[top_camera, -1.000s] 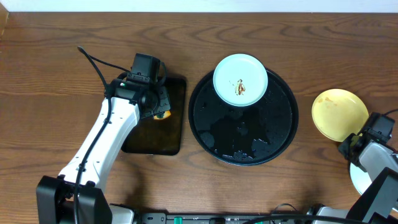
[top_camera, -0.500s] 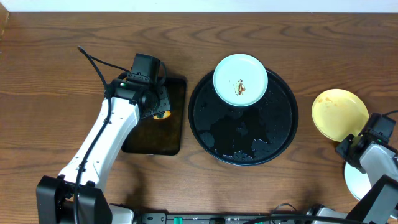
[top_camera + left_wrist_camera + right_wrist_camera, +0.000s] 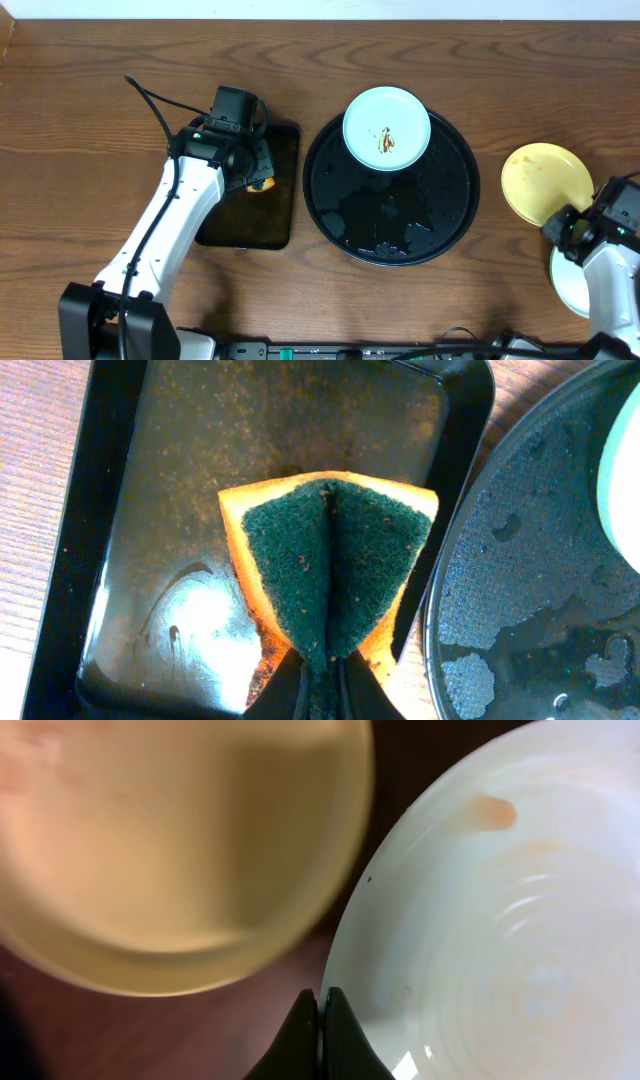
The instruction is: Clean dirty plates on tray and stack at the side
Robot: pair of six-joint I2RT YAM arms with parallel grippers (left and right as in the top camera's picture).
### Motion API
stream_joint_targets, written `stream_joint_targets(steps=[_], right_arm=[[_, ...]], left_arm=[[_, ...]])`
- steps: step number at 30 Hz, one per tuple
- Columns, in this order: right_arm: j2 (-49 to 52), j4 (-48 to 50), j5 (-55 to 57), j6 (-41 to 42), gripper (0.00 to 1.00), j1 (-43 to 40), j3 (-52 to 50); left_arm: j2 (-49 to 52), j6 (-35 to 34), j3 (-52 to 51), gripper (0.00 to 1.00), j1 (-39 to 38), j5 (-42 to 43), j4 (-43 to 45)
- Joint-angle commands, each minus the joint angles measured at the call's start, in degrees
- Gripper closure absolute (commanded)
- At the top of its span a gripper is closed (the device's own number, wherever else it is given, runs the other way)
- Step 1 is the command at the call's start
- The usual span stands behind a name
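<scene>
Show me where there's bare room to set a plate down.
Bare wood: the table's left end beyond the left arm, and the far strip behind the round tray. That tray's near half is free but wet. Crowded right: yellow plate, pale plate, right gripper.

Far and left edges are lying open. The left arm is overhanging the rectangular tray; a yellow plate and a pale plate are crowding the right edge.
</scene>
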Motion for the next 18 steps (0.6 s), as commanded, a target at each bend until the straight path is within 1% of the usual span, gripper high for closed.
stream_joint_targets(steps=[1, 8, 18], right_arm=[[-0.87, -0.85, -2.32, -1.92, 0.99, 2.34, 3.52], [-0.87, -0.85, -0.92, -2.62, 0.99, 7.19, 8.72], [-0.87, 0.61, 0.33, -6.10, 0.99, 10.58, 15.30]], left_arm=[[0.33, 0.94, -0.22, 0.92, 0.13, -0.68, -0.15], [0.33, 0.94, -0.22, 0.92, 0.13, -0.68, -0.17], [0.33, 0.94, -0.22, 0.92, 0.13, -0.68, -0.15]])
